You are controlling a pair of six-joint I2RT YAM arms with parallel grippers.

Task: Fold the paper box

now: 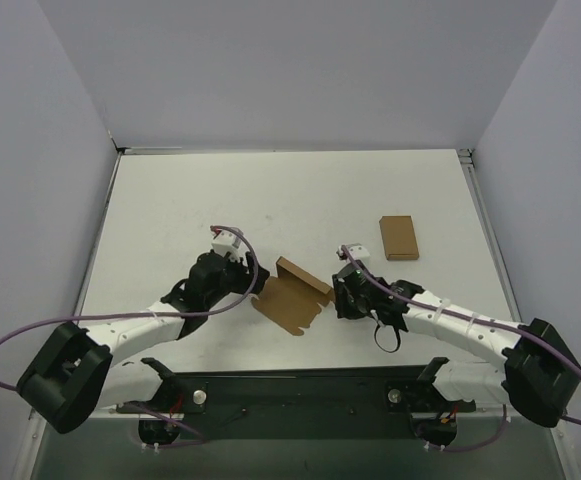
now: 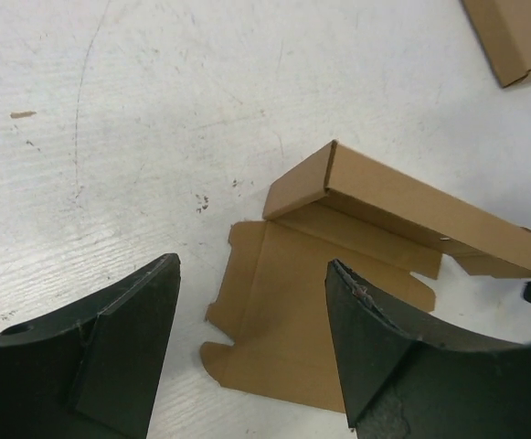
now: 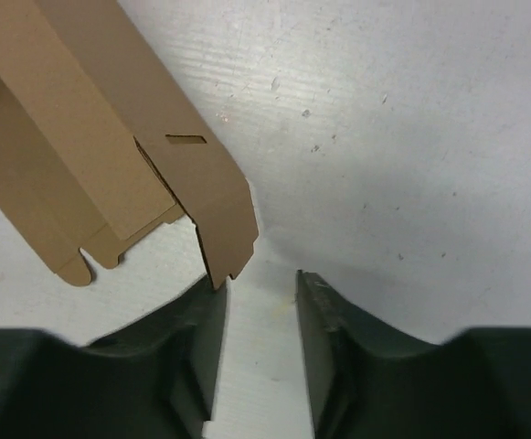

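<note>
Left gripper (image 2: 253,265) is hovering wide open, empty, over the paper box (image 2: 283,320) lying half-folded between the two; right gripper (image 3: 260,279) is sitting narrowed, gripping nothing, at its raised wall's end, likely lining up a pinch.

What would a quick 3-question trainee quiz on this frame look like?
1. True or false: the left gripper is shut on the box.
2. Where is the plain cardboard rectangle? A: apart from the box, farther back and to the right. B: on top of the box. C: in the left gripper.
3. Fill in: one long wall of the box stands up; the notched panel lies ___ on the table.
Key: 1 false, its jaws are open and empty. 2 A. 3 flat.
</note>
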